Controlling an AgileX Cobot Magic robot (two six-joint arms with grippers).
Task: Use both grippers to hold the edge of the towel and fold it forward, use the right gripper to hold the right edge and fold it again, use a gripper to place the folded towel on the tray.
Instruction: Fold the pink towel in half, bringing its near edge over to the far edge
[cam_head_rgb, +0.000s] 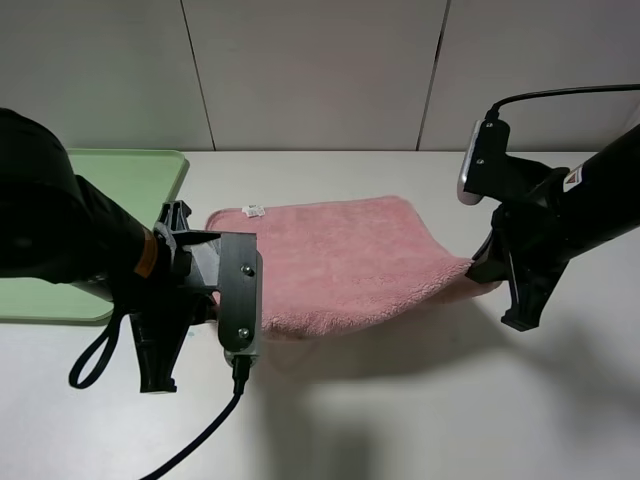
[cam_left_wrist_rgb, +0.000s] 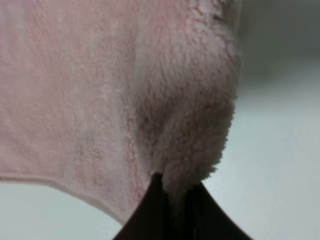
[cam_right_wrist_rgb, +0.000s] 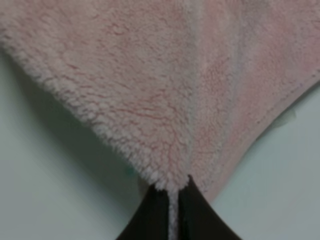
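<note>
A: Containers?
B: One. A flat light-green rectangular plastic tray (cam_head_rgb: 150, 170) with a low rim, at the far left of the white table (cam_head_rgb: 420, 420). The left arm covers part of it; what shows is plain green plastic.
A: Where's the towel?
B: The pink fluffy terry towel (cam_head_rgb: 340, 260) is off the tray, just right of it. It's strung between the two arms and sags in the middle, with its shadow on the table under the near edge.
A: Grippers?
B: The black left gripper (cam_left_wrist_rgb: 175, 215) is clamped on the towel's near-left corner, with fluff bunched between its fingers. The black right gripper (cam_right_wrist_rgb: 177, 215) is clamped on the near-right corner, and the stitched pink hem (cam_right_wrist_rgb: 280, 105) runs off to one side of it.
A: Counts?
B: One tray, one towel, two grippers. One small white label (cam_head_rgb: 254, 211) at the towel's far-left corner, nearest the tray.
A: Corner loop?
B: Can't make it out.
</note>
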